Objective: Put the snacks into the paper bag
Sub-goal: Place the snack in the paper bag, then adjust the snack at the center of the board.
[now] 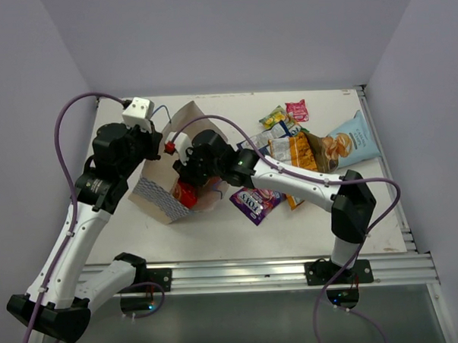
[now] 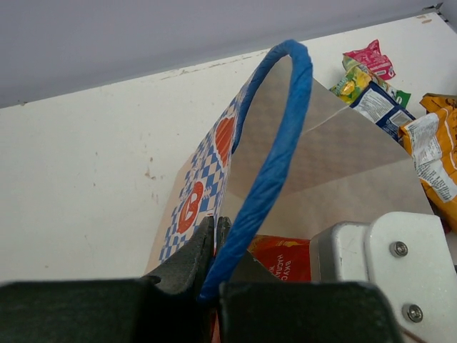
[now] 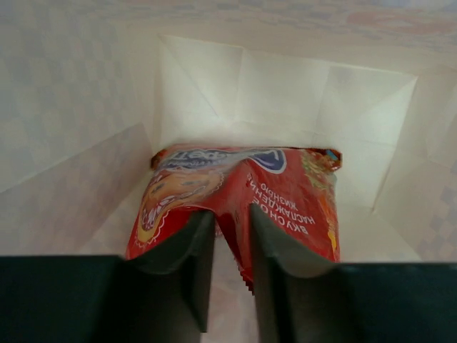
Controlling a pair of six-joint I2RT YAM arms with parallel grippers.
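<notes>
The paper bag (image 1: 163,199) lies tilted with its mouth open toward the right; its checkered side shows in the left wrist view (image 2: 203,168). My left gripper (image 1: 161,142) (image 2: 214,227) is shut on the bag's rim, with the blue cord handle (image 2: 278,143) running past its fingers. My right gripper (image 1: 187,175) (image 3: 232,218) reaches inside the bag (image 3: 285,86), shut on the near edge of the red cookie bag (image 3: 235,182) (image 1: 186,193) (image 2: 285,259). Outside lie the purple pack (image 1: 255,201), orange chip bag (image 1: 297,157), light-blue bag (image 1: 351,139), pink pack (image 1: 296,110) and yellow-green pack (image 1: 274,118).
The loose packs cluster right of the bag, toward the table's back right; some show in the left wrist view, such as the pink pack (image 2: 371,57) and orange bag (image 2: 435,153). The right arm (image 1: 306,185) stretches across above the purple pack. The table's metal rail (image 1: 279,272) runs along the front.
</notes>
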